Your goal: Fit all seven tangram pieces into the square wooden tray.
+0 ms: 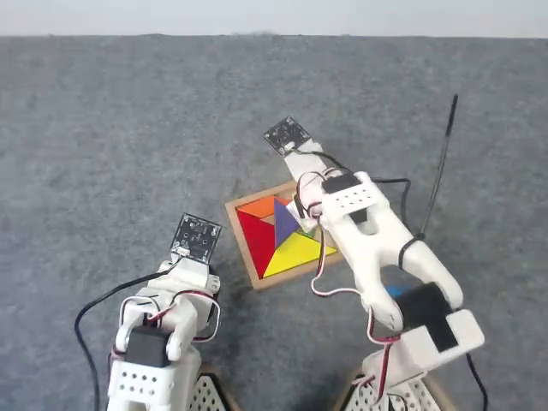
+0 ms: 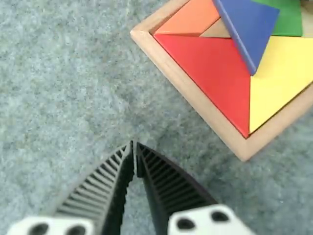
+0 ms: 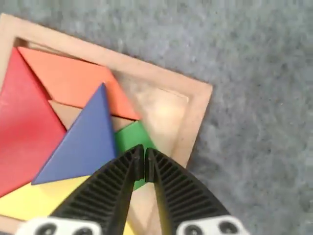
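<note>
since the right arm hangs over the tray and the left sits back over bare table, the coming move looks like the right arm's. the tray lies directly under the right fingers, which are pressed together with nothing between them. the left fingers are likewise closed and empty, with the tray's near corner ahead of them and off to one side, clearly apart.

inside the tray the big red triangle and the yellow triangle lie flat. the blue triangle is what matters. it sits just beside the right fingertips, on the side toward the red one. it rides up on its neighbours instead of lying flat and covers part of a bare wooden gap. its point runs away from the fingertips toward the orange piece. my guess is it needs a nudge or a lift and turn to drop in. the small green piece lies right under the fingertips, and a bare corner of the tray lies beyond them.
</note>
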You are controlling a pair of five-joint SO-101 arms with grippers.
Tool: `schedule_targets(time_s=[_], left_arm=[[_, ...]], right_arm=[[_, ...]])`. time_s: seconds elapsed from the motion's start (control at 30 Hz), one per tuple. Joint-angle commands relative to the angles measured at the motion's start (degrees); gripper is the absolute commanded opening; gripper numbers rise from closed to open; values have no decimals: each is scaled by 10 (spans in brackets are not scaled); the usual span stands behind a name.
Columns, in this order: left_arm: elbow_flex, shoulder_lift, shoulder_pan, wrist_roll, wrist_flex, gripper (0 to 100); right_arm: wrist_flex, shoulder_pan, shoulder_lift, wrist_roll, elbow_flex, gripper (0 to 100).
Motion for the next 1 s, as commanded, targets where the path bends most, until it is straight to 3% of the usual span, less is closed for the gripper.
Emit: schedule_targets(time_s=[0.0, 0.3, 0.6, 0.97], left_arm=[[-7, -12, -3, 3, 3, 13], [-7, -12, -3, 3, 3, 13], [-7, -12, -3, 3, 3, 13], [-7, -12, -3, 3, 3, 13]], right_arm=[[34, -52, -68, -2, -25, 6], [-32, -172, -145, -37, 72, 6], [-35, -161, -46, -33, 70, 6], [-28, -104, -35, -4, 71, 6]])
